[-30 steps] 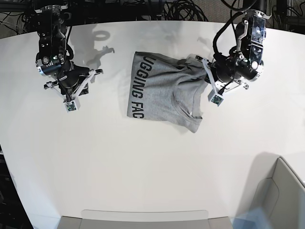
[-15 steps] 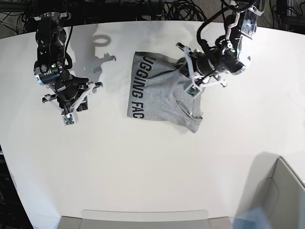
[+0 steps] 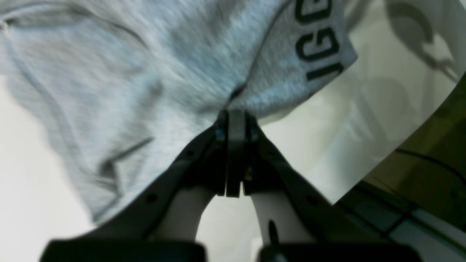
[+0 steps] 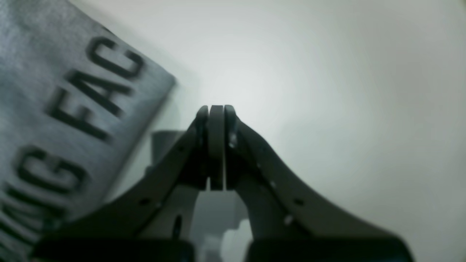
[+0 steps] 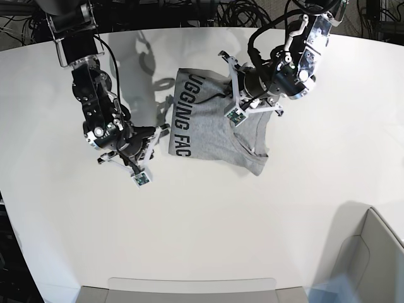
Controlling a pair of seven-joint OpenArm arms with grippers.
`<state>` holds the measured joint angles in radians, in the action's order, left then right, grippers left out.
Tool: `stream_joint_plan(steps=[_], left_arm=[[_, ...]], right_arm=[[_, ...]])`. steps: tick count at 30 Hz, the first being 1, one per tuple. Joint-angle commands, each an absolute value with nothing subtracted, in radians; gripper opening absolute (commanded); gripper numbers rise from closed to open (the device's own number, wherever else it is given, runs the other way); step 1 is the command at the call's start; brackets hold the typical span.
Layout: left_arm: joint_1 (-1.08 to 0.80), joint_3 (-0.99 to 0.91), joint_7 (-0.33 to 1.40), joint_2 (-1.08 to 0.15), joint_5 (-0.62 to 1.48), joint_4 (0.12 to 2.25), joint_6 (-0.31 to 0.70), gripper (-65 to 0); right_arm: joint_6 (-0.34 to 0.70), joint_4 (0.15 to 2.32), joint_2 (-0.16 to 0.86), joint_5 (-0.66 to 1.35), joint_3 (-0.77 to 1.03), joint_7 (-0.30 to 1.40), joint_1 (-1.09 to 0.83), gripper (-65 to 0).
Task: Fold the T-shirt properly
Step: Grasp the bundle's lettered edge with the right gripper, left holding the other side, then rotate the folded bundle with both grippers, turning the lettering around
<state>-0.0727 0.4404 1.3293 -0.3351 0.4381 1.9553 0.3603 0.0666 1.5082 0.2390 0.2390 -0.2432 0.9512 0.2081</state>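
The light-grey T-shirt (image 5: pixel 208 129) lies half folded at the middle of the white table (image 5: pixel 189 221), with black lettering along its left edge. My left gripper (image 5: pixel 228 91) is over the shirt's upper part. In the left wrist view this gripper (image 3: pixel 236 115) is shut, and creases in the T-shirt (image 3: pixel 145 91) run below its tips, but it pinches nothing. My right gripper (image 5: pixel 156 136) hovers just left of the lettered edge. The right wrist view shows that gripper (image 4: pixel 216 109) shut with nothing in it, beside the T-shirt (image 4: pixel 54 109).
A grey bin (image 5: pixel 372 252) stands at the front right corner. A flat grey tray (image 5: pixel 189 290) lies along the front edge. Dark cables (image 5: pixel 240 12) hang behind the table's far edge, and that edge (image 3: pixel 400 138) is close to my left gripper.
My left arm has moved left over the shirt, which has stayed in place. My right arm has swung in from the far left to the shirt's lettered edge and shut its jaws.
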Motion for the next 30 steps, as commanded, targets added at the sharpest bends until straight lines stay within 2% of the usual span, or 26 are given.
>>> stream_joint_plan(steps=[1, 6, 12, 19, 22, 27, 30], left_arm=[[-0.065, 0.432, 1.319, -0.343, 0.44, 1.949, 0.358, -65.0], [-0.064, 0.354, 1.319, -0.341, 0.438, 1.897, 0.358, -65.0], [0.008, 0.188, 1.319, -0.343, 0.438, 1.81, 0.358, -65.0], [0.171, 0.182, 1.316, -0.3, 0.441, 1.613, 0.361, -65.0], [0.222, 0.18, 1.248, -0.298, 0.441, 1.55, 0.36, -65.0], [0.28, 0.174, 1.167, -0.298, 0.441, 1.469, 0.358, -65.0], [0.288, 0.166, 1.165, -0.305, 0.441, 1.488, 0.358, -65.0]], right_arm=[[0.067, 1.495, 0.232, 0.246, -0.265, 0.918, 0.243, -65.0], [0.067, 1.388, 0.214, 0.248, -0.401, 0.885, 0.28, -65.0], [0.067, 1.385, 0.203, 0.252, -0.513, 0.888, 0.245, -65.0], [0.067, 1.469, 0.203, 0.254, -0.641, 0.892, 0.154, -65.0], [0.065, 1.526, 0.203, 0.249, -0.69, 0.894, 0.108, -65.0], [0.056, 1.589, 0.209, 0.248, -0.694, 0.886, 0.054, -65.0], [0.056, 1.682, 0.225, 0.248, -0.615, 0.886, 0.002, -65.0]])
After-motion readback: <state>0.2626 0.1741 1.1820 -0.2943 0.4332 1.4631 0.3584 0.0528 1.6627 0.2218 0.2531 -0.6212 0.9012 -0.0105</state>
